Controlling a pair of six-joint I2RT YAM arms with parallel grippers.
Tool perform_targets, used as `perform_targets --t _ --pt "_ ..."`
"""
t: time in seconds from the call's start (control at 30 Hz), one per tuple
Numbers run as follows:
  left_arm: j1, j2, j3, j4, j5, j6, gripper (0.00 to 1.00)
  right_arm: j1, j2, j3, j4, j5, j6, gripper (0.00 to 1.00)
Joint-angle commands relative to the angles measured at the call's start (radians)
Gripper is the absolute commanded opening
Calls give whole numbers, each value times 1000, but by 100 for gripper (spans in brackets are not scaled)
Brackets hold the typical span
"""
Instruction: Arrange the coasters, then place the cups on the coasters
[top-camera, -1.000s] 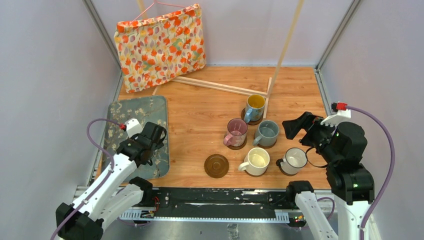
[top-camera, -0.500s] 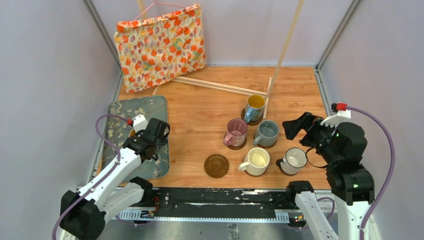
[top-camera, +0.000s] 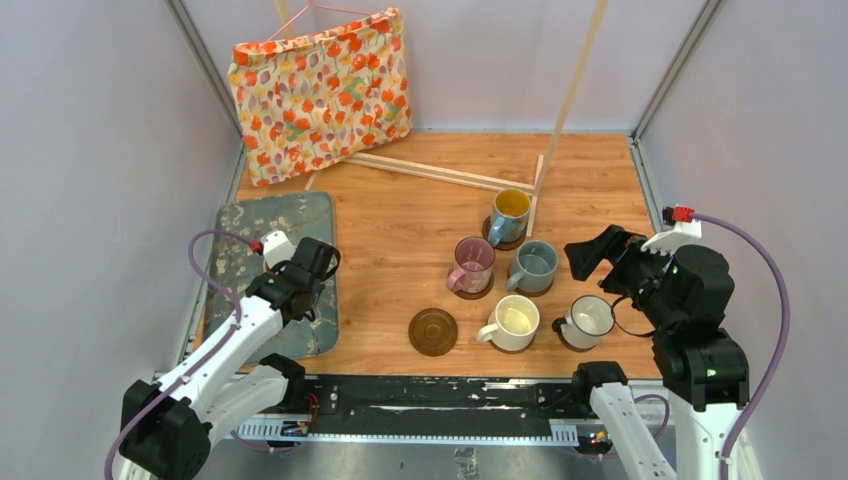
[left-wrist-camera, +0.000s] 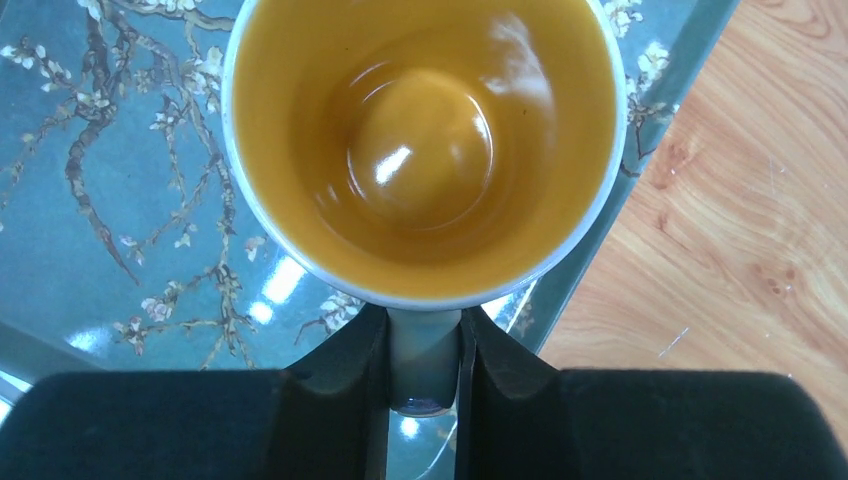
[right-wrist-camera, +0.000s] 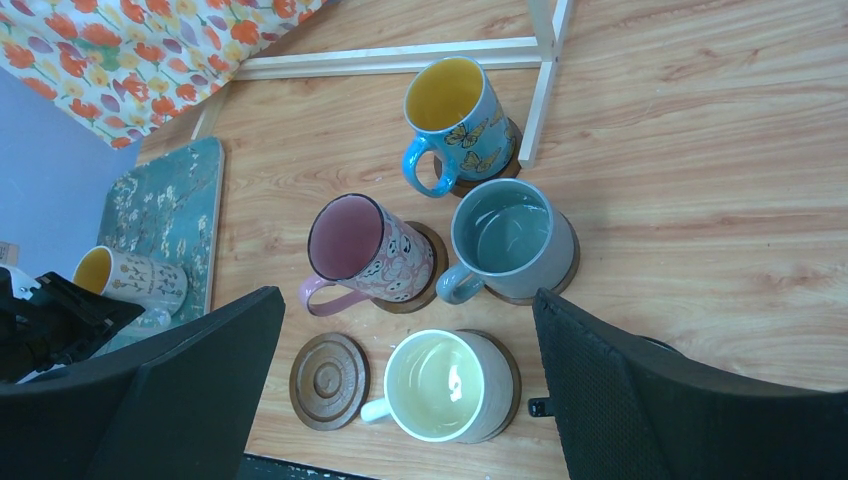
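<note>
Left arm has swung forward and toward the bench (top-camera: 400, 230) centre since a second ago; the right arm has not shifted.

Left pincer (left-wrist-camera: 424, 345): narrow, closed on the handle of the pale mug (left-wrist-camera: 420, 150), one finger pressed to each side of it. The mug stands upright, its orange inside facing the wrist camera, on the grey floral mat (left-wrist-camera: 120, 200) close to the mat's right edge. From the top camera the mug is hidden under the pincer.

Right pincer (right-wrist-camera: 408, 310): wide, holding nothing, hanging above the right side of the bench beside the white mug (top-camera: 588, 318).

Cups on the bench, all upright:
- blue mug (right-wrist-camera: 460, 115), yellow inside, on a coaster, farthest from the arms, touching or just beside a pale wooden strip (right-wrist-camera: 545, 80)
- pink mug (right-wrist-camera: 365, 245) on a coaster, handle toward the near edge
- grey-blue mug (right-wrist-camera: 510, 235) on a coaster, just beside the pink one
- cream mug (right-wrist-camera: 440, 385) on a coaster, nearest row
- white mug, dark rim, right of the cream one; a dark edge shows under it

Bare coaster (right-wrist-camera: 328, 380): lies flat just left of the cream mug, nothing on it, well apart from the mat.

Background: orange-flowered cloth (top-camera: 320, 90) on a hanger leans at the back wall.
</note>
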Motion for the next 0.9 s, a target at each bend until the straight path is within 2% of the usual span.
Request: perform_targets --t 0.0,0.07,0.87 --pt "5 -1 -2 15 -29 -5 7 14 -5 -14 -12 5 -14 100" --pt "5 0 7 16 -25 9 0 14 -5 -18 -12 7 -14 100" --pt "0 -47 147 92 80 286 0 14 -4 -32 6 10 -1 100"
